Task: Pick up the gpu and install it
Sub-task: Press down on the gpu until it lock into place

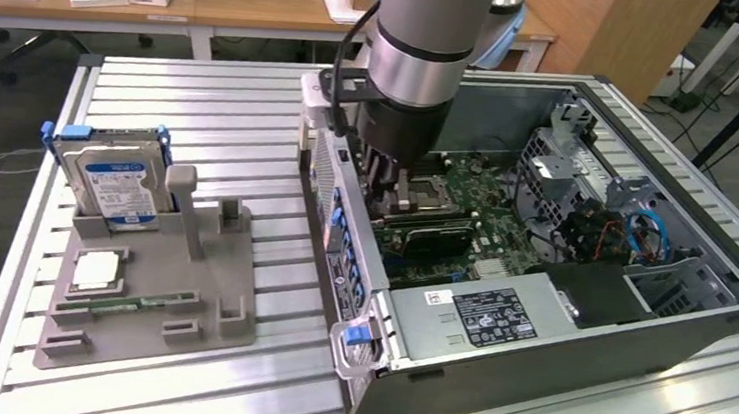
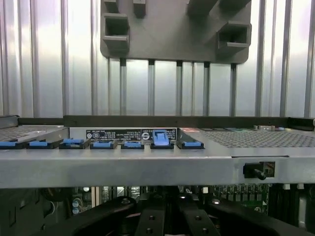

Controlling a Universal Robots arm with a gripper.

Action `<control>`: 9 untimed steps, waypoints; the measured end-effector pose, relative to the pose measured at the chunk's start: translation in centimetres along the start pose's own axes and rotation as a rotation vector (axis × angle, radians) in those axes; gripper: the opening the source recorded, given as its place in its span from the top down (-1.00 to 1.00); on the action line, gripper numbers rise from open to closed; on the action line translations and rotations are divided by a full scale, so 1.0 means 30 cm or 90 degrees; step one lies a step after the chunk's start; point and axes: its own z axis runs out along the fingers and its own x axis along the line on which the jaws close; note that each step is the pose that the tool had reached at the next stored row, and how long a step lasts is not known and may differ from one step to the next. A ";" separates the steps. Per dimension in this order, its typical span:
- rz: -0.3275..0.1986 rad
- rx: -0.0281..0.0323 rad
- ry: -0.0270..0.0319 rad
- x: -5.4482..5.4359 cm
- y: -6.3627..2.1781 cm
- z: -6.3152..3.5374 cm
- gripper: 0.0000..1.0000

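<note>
The gpu (image 1: 431,237) shows as a slim black card standing low on the green motherboard inside the open computer case (image 1: 716,308). My gripper (image 1: 390,197) reaches straight down into the case from the arm's silver wrist, shut, with its tips at the card's far end. Whether the fingers clamp the card or only rest by it, I cannot tell. In the wrist view the dark fingers (image 2: 147,221) sit close together just inside the case's rear wall, under a row of blue slot latches (image 2: 160,138).
On the slatted table at the exterior view's left, a grey parts holder (image 1: 145,333) carries an upright silver hard drive with a blue label (image 1: 117,185), a processor chip (image 1: 96,268) and a green memory stick (image 1: 133,302). Desks stand behind.
</note>
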 end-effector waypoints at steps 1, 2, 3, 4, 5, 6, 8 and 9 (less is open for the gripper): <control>0.000 -0.0001 0.0001 0.000 -0.007 0.000 0.79; 0.000 -0.0004 0.0001 0.000 -0.018 0.000 0.79; 0.000 -0.0007 0.0001 0.000 -0.028 0.000 0.79; 0.000 -0.0010 0.0000 -0.001 -0.037 0.000 0.79; 0.000 -0.0013 0.0000 -0.001 -0.048 0.000 0.79; 0.000 -0.0017 0.0000 -0.001 -0.057 0.000 0.79; 0.000 -0.0026 0.0000 -0.001 -0.074 0.000 0.79; 0.000 -0.0033 0.0001 -0.001 -0.083 0.000 0.79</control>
